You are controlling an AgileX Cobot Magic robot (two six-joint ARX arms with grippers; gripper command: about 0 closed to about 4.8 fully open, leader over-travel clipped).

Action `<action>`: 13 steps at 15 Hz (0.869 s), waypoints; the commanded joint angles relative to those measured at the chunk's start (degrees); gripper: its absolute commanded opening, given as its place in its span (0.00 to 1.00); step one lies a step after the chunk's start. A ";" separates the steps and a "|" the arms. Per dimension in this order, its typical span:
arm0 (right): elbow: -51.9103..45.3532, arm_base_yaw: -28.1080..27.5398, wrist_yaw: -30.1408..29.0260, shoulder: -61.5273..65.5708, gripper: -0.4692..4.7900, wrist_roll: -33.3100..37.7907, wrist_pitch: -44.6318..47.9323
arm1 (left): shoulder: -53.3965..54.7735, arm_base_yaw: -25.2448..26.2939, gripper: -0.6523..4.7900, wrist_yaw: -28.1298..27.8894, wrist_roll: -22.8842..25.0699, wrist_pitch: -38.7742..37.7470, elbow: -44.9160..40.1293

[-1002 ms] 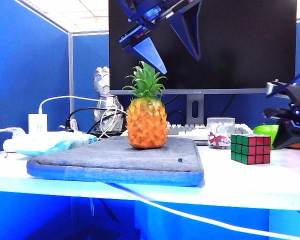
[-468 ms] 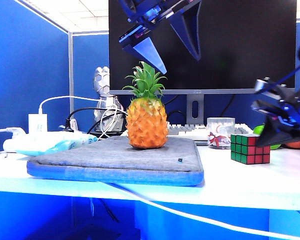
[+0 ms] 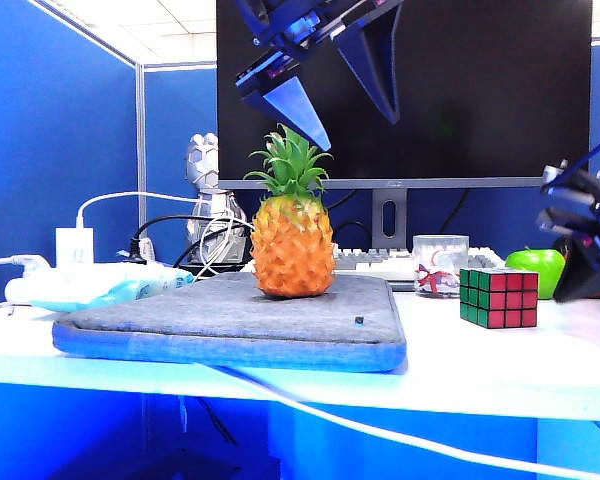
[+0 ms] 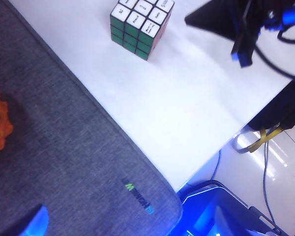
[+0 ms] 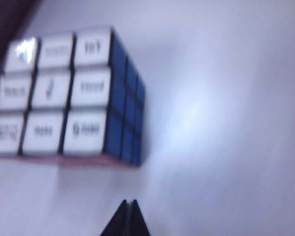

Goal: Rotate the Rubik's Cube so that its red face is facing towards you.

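1. The Rubik's Cube [image 3: 499,297] sits on the white table [image 3: 500,370], at about 3 o'clock from the pineapple [image 3: 292,237] in the exterior view. It stands just off the right edge of the grey mat [image 3: 230,320] and in front of a glass jar [image 3: 441,264].
2. Its red face [image 3: 515,298] already looks toward the exterior camera, turned slightly to the right, with a green side at its 9 o'clock. The top is white with printed marks.
3. What changed: the cube has turned slightly over the last second. The right gripper [image 3: 587,262], which half a second ago had swung in close to the cube's right side, has now drawn back to the frame edge at 3 o'clock, apart from the cube.
4. The right gripper's fingers are clenched together on nothing; the wrist view shows the closed tips [image 5: 126,220] short of the cube.
5. The left gripper [image 3: 325,70] hangs high above the pineapple at 12 o'clock, fingers spread wide, holding nothing.
6. My reading: the red face looks nearly set, so only a small squaring nudge, if any, remains.
7. Room: bare table lies in front of and to the right of the cube. A green apple [image 3: 536,268] sits behind at about 1 o'clock, and the table's front edge is near.
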 commanded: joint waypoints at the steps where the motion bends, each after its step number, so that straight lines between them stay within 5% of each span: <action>1: 0.20 0.72 -1.18 -0.26 0.09 -0.07 1.73 | -0.20 0.00 1.00 0.00 -0.20 1.68 0.26; 13: 0.22 7.02 -1.22 0.59 0.09 3.37 6.05 | -0.20 -0.02 1.00 0.33 -1.07 2.67 0.26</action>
